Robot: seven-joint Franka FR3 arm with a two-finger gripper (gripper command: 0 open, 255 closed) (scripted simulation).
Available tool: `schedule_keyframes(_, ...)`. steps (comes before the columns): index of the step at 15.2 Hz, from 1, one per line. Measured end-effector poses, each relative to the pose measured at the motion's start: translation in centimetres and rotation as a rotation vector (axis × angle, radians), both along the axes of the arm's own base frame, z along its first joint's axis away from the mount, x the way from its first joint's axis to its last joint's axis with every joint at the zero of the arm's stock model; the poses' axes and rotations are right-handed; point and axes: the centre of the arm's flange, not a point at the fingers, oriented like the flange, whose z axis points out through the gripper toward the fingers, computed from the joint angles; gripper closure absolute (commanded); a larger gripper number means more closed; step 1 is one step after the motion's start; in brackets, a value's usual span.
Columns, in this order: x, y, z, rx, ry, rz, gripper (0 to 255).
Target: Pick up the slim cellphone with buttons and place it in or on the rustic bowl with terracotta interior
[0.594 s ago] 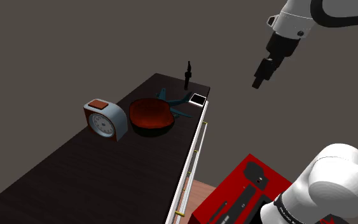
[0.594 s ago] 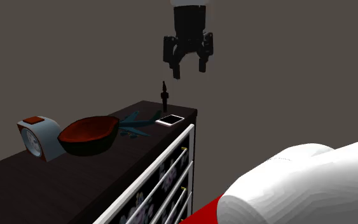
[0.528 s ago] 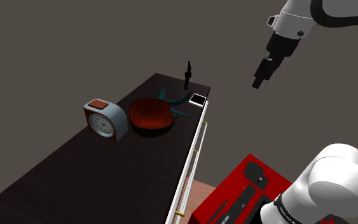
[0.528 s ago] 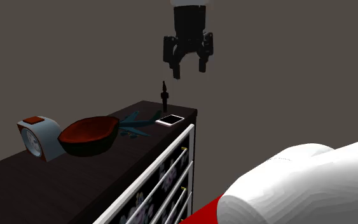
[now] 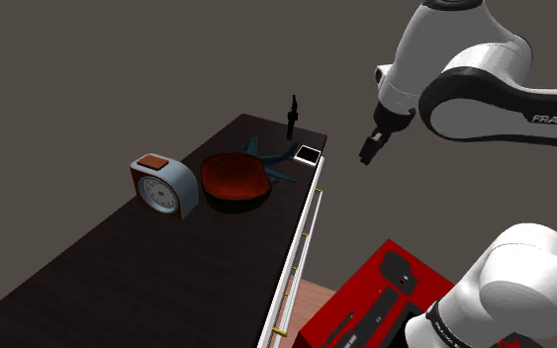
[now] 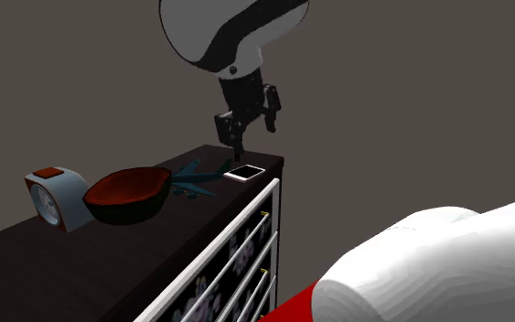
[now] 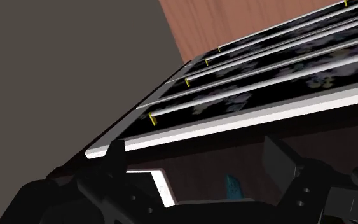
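The slim cellphone (image 5: 309,154) (image 6: 245,172), dark-screened with a white rim, lies flat at the far front corner of the dark dresser top (image 5: 118,267). In the wrist view its white edge (image 7: 153,181) sits just past one finger. The bowl (image 5: 234,180) (image 6: 127,194), dark outside and red-brown inside, stands between the phone and a clock. My black gripper (image 5: 370,150) (image 6: 251,128) (image 7: 196,162) hangs tilted in the air a little above the phone, beyond the dresser's front edge in the shoulder view. Its fingers stand apart, open and holding nothing.
A grey clock (image 5: 163,186) (image 6: 54,197) with a red top stands beyond the bowl. A teal object (image 5: 271,158) (image 7: 233,186) lies between bowl and phone. A small black figure (image 5: 292,117) stands at the far corner. Flower-patterned drawer fronts (image 7: 266,76) run below; my red stand (image 5: 365,306) is near.
The arm has swung down and towards the shoulder view's left, bringing the gripper much closer to the phone and tilting it. The fingers are still apart. Nothing on the dresser moved.
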Motion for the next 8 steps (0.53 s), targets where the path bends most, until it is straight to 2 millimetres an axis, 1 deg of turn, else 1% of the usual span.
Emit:
schedule_keyframes(1, 0.2, 0.5, -1.4, -0.041, -0.013, 0.01, 0)
schedule_keyframes(4, 2.0, 1.9, -5.8, -0.163, -0.051, 0.044, 0)
schedule_keyframes(5, 2.5, 2.2, -7.0, -0.204, -0.065, 0.055, 0)
schedule_keyframes(7, 3.6, 2.6, -10.1, -0.286, -0.09, 0.078, 0)
schedule_keyframes(8, 4.4, 3.0, -11.5, -0.326, -0.104, 0.09, 0)
